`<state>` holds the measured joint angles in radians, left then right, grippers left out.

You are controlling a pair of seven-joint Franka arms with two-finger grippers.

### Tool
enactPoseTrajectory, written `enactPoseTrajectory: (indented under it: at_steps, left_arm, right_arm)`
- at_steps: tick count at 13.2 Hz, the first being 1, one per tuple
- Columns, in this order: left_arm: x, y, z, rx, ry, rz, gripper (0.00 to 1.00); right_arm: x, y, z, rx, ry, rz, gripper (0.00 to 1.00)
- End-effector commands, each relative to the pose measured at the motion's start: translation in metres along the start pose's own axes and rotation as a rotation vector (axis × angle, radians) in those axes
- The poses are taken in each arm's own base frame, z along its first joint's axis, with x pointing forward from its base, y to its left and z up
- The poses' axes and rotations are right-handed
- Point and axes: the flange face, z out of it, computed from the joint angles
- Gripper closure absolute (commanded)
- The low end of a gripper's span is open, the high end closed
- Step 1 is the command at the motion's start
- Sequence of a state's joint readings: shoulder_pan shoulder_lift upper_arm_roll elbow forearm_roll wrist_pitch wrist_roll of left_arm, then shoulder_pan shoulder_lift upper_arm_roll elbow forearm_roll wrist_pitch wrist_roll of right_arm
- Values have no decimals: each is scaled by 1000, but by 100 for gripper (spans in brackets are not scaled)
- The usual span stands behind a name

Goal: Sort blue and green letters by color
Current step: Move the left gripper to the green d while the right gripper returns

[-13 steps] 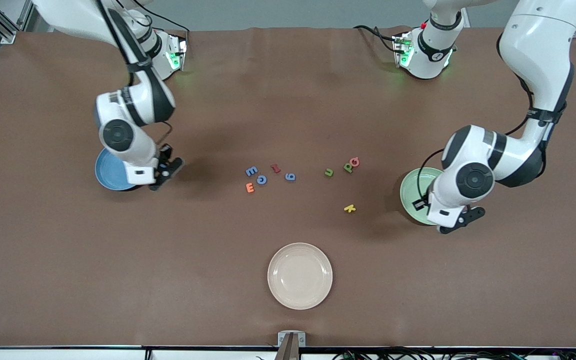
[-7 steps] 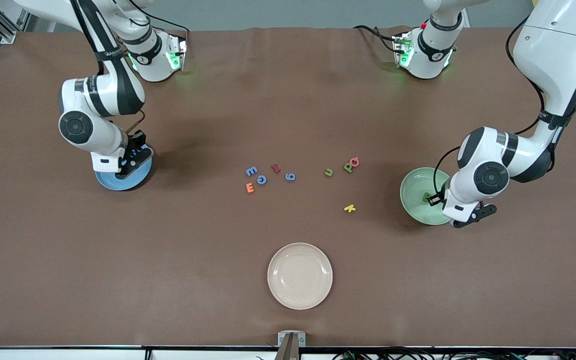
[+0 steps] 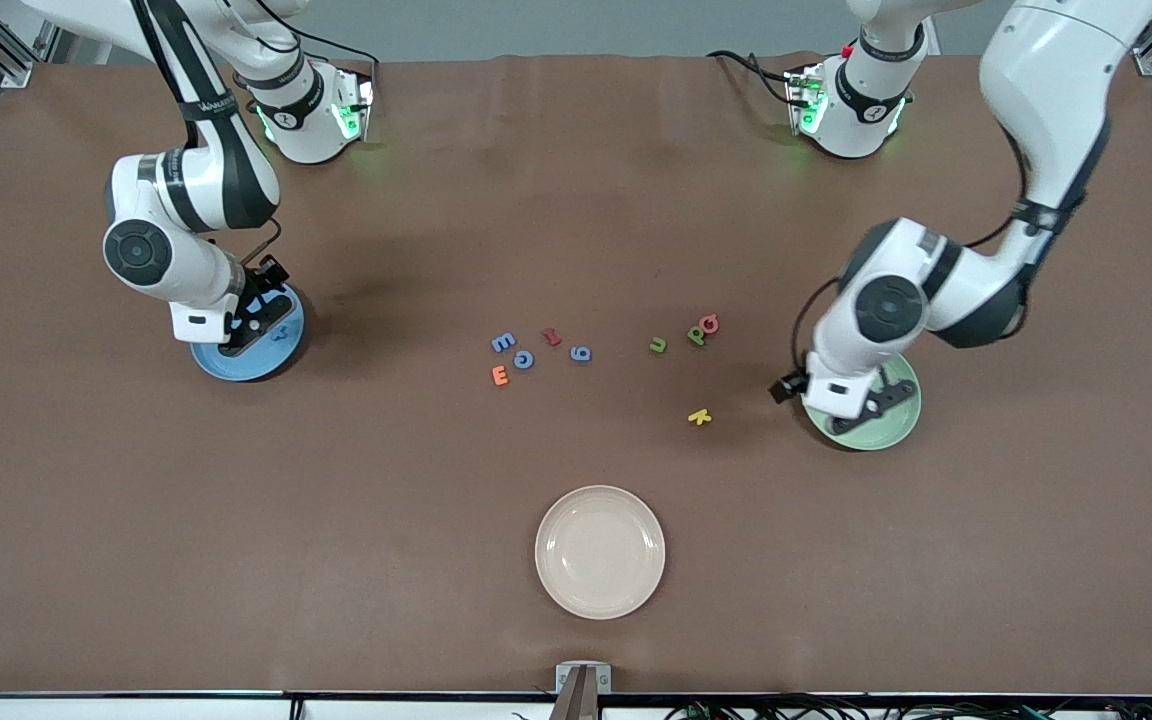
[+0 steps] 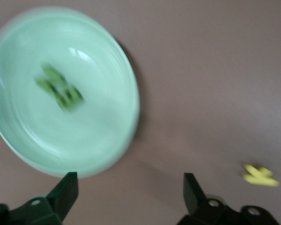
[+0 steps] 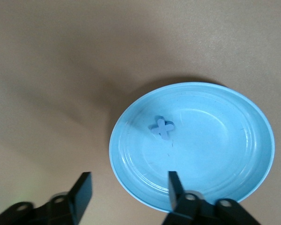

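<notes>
Brown covering spreads over the whole bench (image 3: 356,520), and nearest the front camera sits a cream plate (image 3: 600,552) with nothing on it. Farther back lies a yellow K (image 3: 699,416), alone on the cloth. At the left arm's end of the bench, just beside the K, the green plate (image 3: 886,428) holds olive-green letter pieces (image 4: 60,88), too smeared in the left wrist view to count. The left end effector (image 3: 861,408) hangs over that plate's rim, its fingers (image 4: 65,194) spread wide with nothing between them.

Farther still, a loose row crosses the middle of the bench: an orange E (image 3: 500,375), a blue G (image 3: 523,360), a blue E (image 3: 503,342), a blue 9 (image 3: 581,353), a red piece (image 3: 551,337), a green u (image 3: 657,345), a green P (image 3: 698,333) touching a pink Q (image 3: 710,323). At the right arm's end, the blue plate (image 5: 234,154) carries one blue X-shaped letter (image 5: 162,127). The right end effector (image 3: 248,330) hovers over this plate, fingers (image 5: 84,190) parted and empty.
</notes>
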<state>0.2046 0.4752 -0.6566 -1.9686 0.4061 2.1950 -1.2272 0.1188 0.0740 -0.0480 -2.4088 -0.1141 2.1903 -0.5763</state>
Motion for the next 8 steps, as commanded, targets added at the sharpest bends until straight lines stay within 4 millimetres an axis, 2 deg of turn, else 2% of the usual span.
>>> enactPoseTrajectory:
  at_steps: [1,3,6,8]
  left_arm:
    - [-63,39,11,19,-9,-121,10]
    - [-92,54,27,37,-26,-176,14]
    - [-120,65,48,67,-48,-201,19]
    - [-126,68,59,81,-62,-221,26]
  right_arm:
    - [-6,-8,-18,-21,7,-11,0]
    - [5,-19,-29,-27,14,50,0]
    - [40,-63,-55,-59,15,281,0]
    - [71,-101,-85,-36,50,469,0]
